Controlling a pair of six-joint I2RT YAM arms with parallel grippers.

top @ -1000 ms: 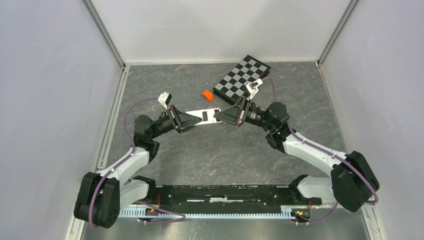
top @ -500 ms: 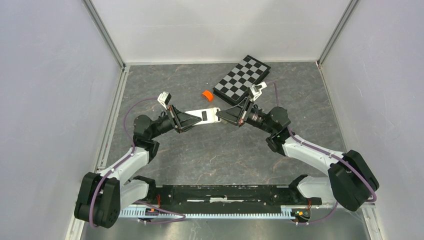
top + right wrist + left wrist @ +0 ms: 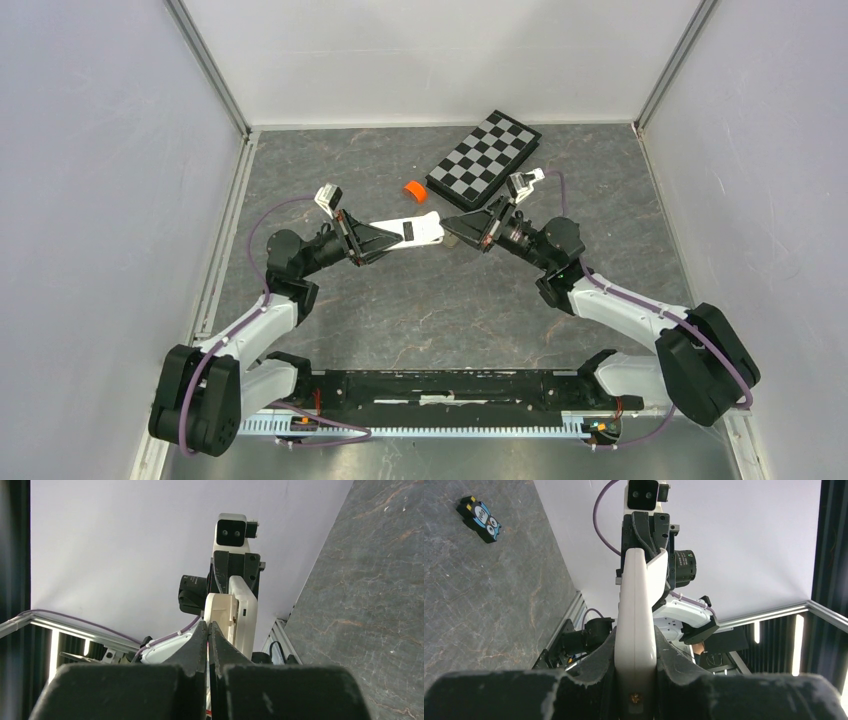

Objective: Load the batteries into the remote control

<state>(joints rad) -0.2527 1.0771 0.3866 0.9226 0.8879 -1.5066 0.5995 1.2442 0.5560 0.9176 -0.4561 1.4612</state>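
One remote (image 3: 418, 232) in left end effector (image 3: 386, 240)

Grey marbled tabletop (image 3: 420, 320) is enclosed on three sides by plain pale walls (image 3: 430, 60), with aluminium posts (image 3: 212, 75) at both rear corners, evenly lit.

the remote control (image 3: 636, 610) is of white plastic, smooth, with a soft shine. the fingers (image 3: 676, 667) of the left gripper (image 3: 636, 647) are dark, matt and grainy, with rough edges; the fingers (image 3: 187, 652) of the right gripper (image 3: 208, 626) look the same. the table (image 3: 430, 310) has a grey, stone-like, matt top with pale veins. the walls (image 3: 440, 50) are plain matt white. the cable (image 3: 600, 505) has a smooth purple sheath.
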